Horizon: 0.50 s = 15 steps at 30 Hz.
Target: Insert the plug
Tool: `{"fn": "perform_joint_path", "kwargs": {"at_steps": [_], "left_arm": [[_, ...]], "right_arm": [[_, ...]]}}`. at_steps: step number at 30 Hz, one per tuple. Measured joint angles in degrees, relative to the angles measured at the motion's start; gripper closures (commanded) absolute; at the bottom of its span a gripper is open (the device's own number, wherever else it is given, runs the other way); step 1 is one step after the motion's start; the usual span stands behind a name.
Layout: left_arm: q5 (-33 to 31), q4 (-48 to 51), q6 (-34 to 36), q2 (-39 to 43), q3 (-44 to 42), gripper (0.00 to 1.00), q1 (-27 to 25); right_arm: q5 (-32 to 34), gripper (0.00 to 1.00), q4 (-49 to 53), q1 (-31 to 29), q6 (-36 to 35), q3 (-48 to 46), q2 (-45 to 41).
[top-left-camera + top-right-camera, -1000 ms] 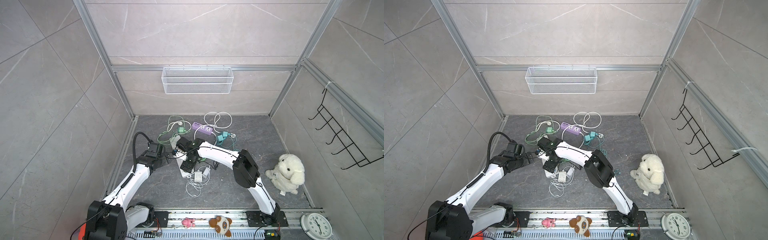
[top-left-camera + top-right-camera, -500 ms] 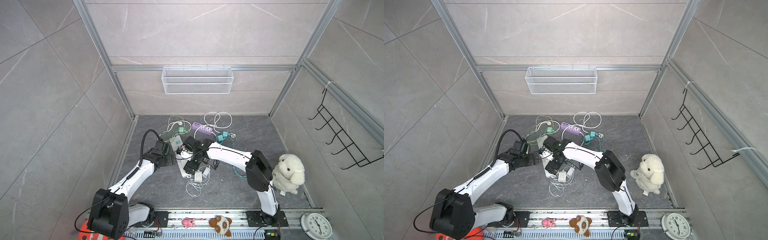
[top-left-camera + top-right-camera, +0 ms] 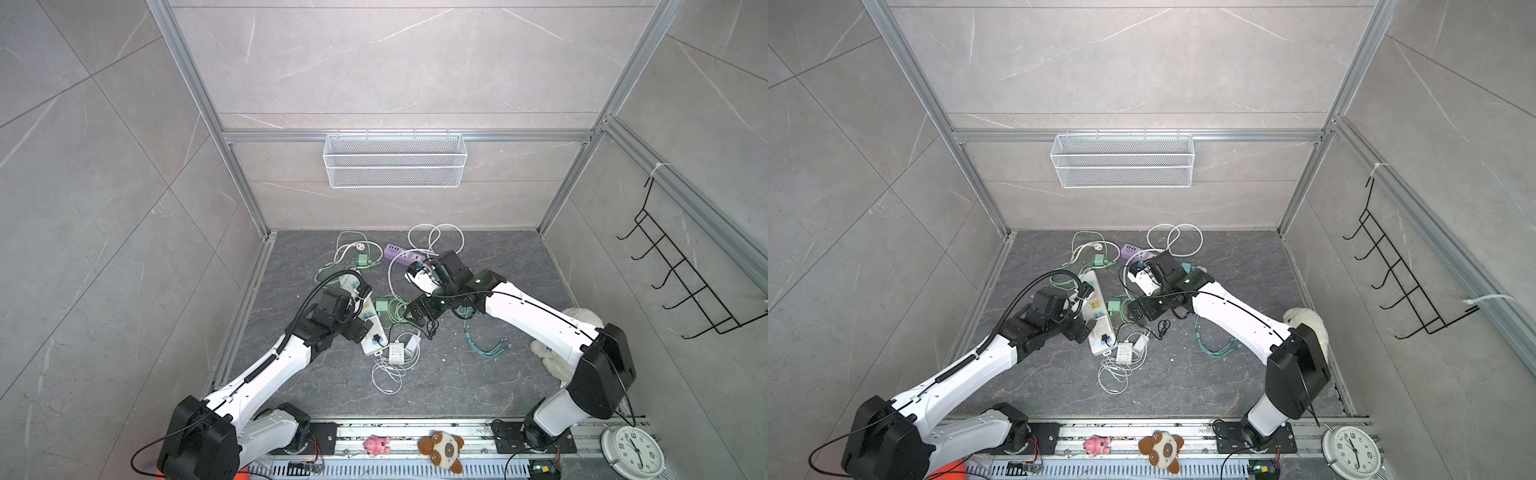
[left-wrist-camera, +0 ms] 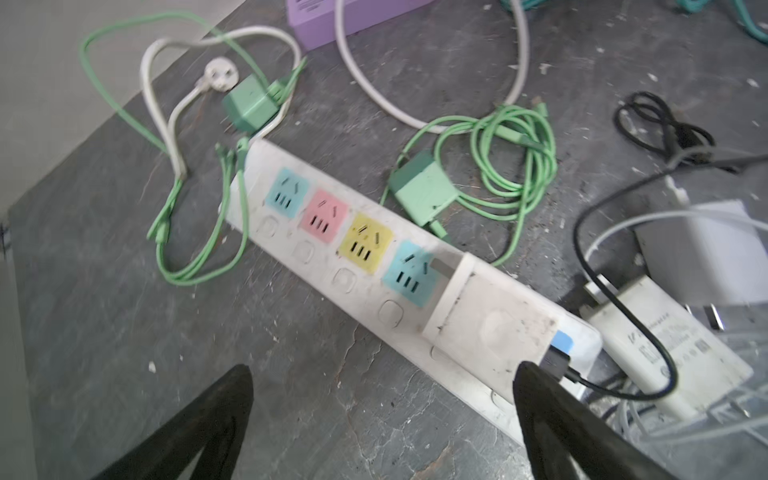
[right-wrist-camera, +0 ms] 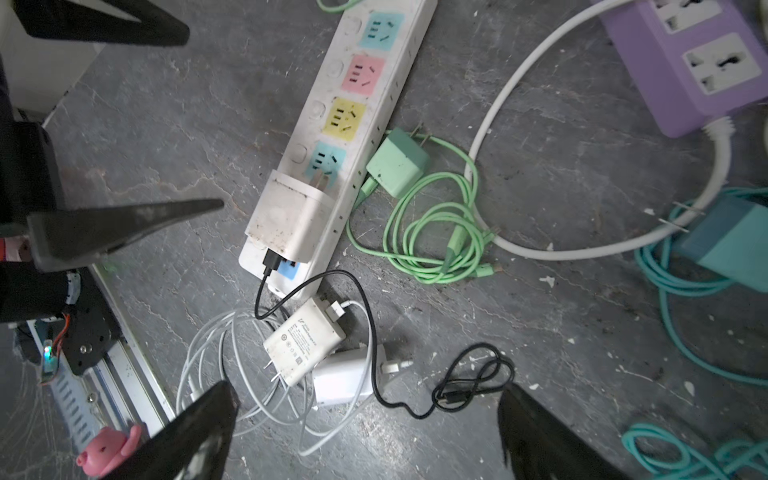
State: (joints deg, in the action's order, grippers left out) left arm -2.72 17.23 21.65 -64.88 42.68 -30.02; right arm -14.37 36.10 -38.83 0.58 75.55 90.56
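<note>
Top views, left gripper: in both top views we see it held well above the table by the near end of the strip, jaws spread, nothing in them.
Top views, right gripper: it hangs just beside the strip's other long side, near the green charger; we cannot tell its jaws from up here.
Top views, plug: a white block on the strip's near end.
Left wrist, gripper: we find the fingers wide apart and the gripper empty, one tip over the floor, one over the strip's end by the plug.
Left wrist, plug: it lies flat on the strip, a prong showing over the last pale-blue socket, so not pushed in.
Left wrist, lead: a black connector sits in the plug's end.
Right wrist, gripper: we see it spread above the white chargers, holding nothing.
Right wrist, plug: it rests on top of the strip, prongs bare, beside the green charger.
Right wrist, left fingers: they stand apart, just beside the plug, not touching it.
Right wrist, purple strip: it lies well apart from the plug.
</note>
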Motion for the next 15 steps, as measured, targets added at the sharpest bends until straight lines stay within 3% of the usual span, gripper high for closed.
{"fn": "perform_joint_path", "kwargs": {"at_steps": [6,15], "left_arm": [[7.6,4.0,13.6,-4.8,4.2,0.01,-0.3],[16.4,6.4,21.1,-10.9,6.1,0.03,-0.4]], "right_arm": [[4.2,0.01,-0.6,0.5,4.0,-1.9,-0.7],[2.6,0.08,-1.4,0.8,7.5,-4.1,0.4]]}}
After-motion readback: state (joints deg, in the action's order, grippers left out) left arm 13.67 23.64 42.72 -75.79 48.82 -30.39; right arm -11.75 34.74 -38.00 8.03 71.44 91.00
